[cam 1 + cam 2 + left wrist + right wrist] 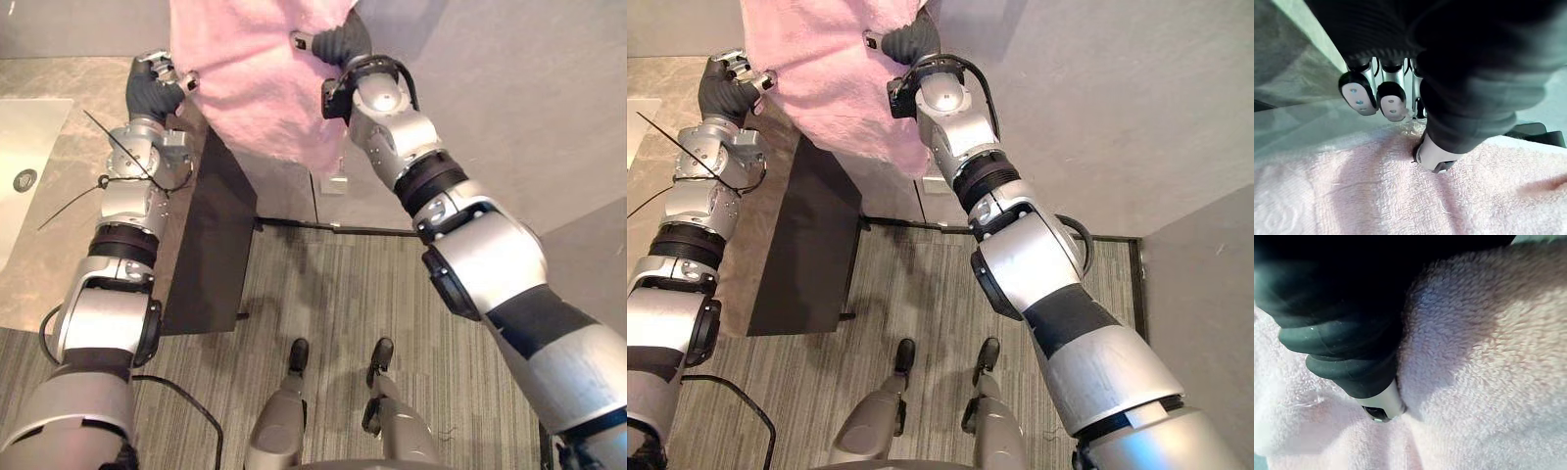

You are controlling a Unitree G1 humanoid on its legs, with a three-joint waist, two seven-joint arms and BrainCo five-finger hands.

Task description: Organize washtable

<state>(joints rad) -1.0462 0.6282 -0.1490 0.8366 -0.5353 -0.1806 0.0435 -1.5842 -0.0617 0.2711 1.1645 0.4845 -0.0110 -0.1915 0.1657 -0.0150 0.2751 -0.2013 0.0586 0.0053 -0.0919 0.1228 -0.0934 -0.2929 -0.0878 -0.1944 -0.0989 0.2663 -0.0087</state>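
Towel of pink fluffy terry (255, 78) hangs spread btwn both hands: L hand (155, 83) pinches one top edge w/ thumb, R hand (338, 44) clenched on the other edge.

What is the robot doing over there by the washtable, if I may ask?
The robot is holding a pink towel up in the air with both hands. Its left hand pinches one side and its right hand grips the other, so the cloth hangs spread between them. It hangs by the edge of the grey counter, whose sink lies to the robot's left.
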